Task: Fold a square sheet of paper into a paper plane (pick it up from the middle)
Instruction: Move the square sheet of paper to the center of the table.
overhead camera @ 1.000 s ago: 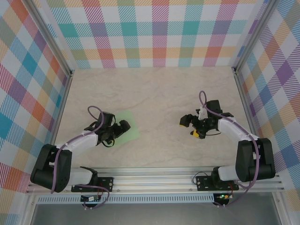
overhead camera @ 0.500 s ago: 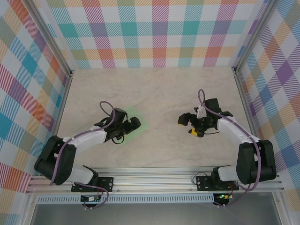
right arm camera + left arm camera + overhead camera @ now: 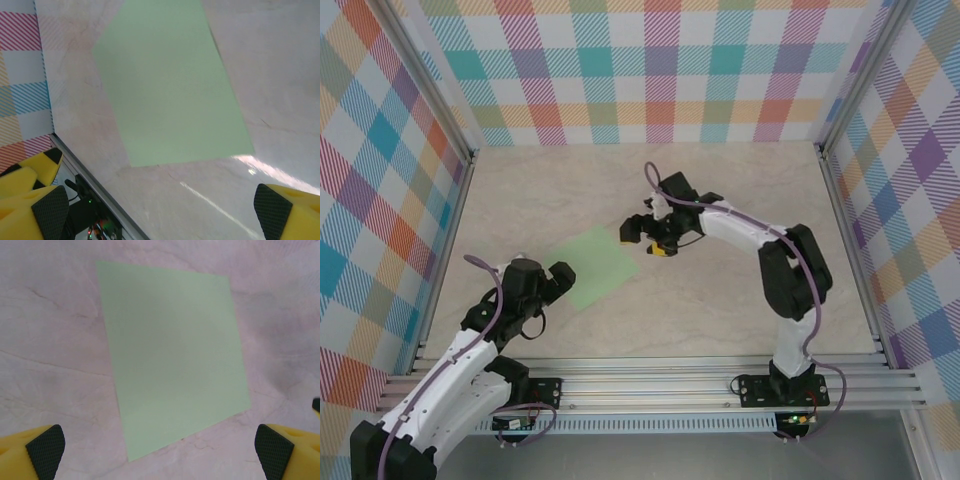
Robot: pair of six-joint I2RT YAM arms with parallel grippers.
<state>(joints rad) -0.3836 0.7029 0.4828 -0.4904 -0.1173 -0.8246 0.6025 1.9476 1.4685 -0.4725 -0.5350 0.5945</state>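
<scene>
The square sheet of paper point(image 3: 603, 266) lies flat and unfolded on the marble tabletop, pale green, left of centre. It is also in the left wrist view point(image 3: 172, 370) and the right wrist view point(image 3: 170, 90). My left gripper point(image 3: 553, 288) hovers just off the sheet's near-left edge, open, with nothing between its yellow fingers point(image 3: 47, 447). My right gripper point(image 3: 646, 241) hangs by the sheet's far-right corner, open and empty too, with its fingers point(image 3: 272, 212) wide apart. No paper plane is in view. The left gripper point(image 3: 160, 450) and the right gripper point(image 3: 161, 212) each look down at the sheet from just off one edge.
Checkered walls point(image 3: 660, 70) close the table on three sides. An aluminium rail point(image 3: 650, 385) with the arm bases runs along the near edge, also seen in the right wrist view point(image 3: 95, 197). Bare marble point(image 3: 720, 310) stretches right of the sheet.
My left gripper has pulled back off the sheet toward the near left, uncovering it. My right arm has swung left across the table to the sheet's far-right corner.
</scene>
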